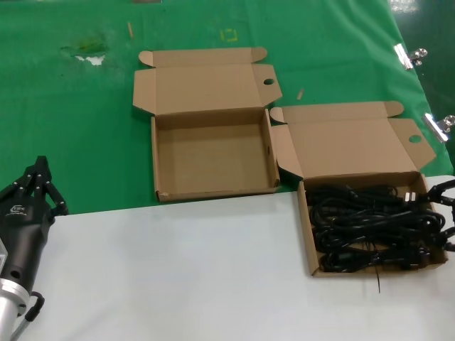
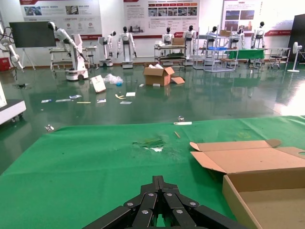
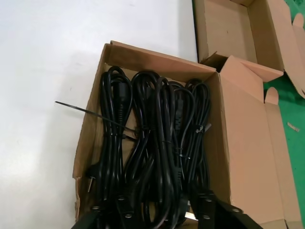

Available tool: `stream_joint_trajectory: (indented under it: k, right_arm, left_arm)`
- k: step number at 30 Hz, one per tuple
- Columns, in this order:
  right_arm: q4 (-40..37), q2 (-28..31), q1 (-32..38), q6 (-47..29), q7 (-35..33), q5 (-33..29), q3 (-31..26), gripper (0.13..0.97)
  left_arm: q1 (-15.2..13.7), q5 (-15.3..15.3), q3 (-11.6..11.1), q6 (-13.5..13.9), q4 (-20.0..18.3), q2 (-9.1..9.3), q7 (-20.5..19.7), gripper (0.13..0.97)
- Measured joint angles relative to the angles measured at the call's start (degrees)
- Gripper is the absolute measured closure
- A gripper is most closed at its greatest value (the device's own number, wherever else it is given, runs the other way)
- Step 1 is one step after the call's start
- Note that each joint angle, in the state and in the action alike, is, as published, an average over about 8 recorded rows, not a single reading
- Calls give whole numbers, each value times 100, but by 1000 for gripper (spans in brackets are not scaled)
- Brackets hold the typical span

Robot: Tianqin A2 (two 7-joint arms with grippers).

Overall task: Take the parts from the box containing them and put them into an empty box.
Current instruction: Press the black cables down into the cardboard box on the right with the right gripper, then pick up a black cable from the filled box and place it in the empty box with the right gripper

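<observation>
We saw the right end effector (image 1: 442,206) spread wide at the three o'clock edge of the full box (image 1: 310,241), its cords (image 1: 373,227) lying directly at its nine o'clock. The empty box (image 1: 213,190) sat at ten o'clock from the cords. The left end effector (image 1: 39,186) waited at nine o'clock over the tabletop (image 1: 178,270), fingers pinched together.

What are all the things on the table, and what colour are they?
Empty box: one, brown cardboard, lid open, on the green cloth, left of the full box.
Full box: one, brown cardboard, lid open, on the white tabletop at the right.
Power cords: several coiled bundles, black, lying inside the full box.
Thin tie: one, black, sticking out over the full box's side wall.
Clips: two, silver, at the cloth's right edge.
Left pincer: one, black, parked near left, shut.
Right pincer: one, black, at the full box's right side.
</observation>
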Motion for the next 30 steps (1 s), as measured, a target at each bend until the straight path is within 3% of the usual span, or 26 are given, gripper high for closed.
stream_joint_trajectory:
  k: [12, 21, 30]
  right_arm:
    - [-85, -45, 81, 20, -17, -13, -9, 820]
    - [-47, -30, 95, 32, -34, 26, 28, 916]
    - [269, 70, 54, 24, 141, 149, 140, 921]
  left_arm:
    - [0, 0, 0, 0, 0, 0, 0, 957]
    - [0, 0, 0, 0, 0, 0, 0, 957]
    - [0, 0, 0, 0, 0, 0, 0, 957]
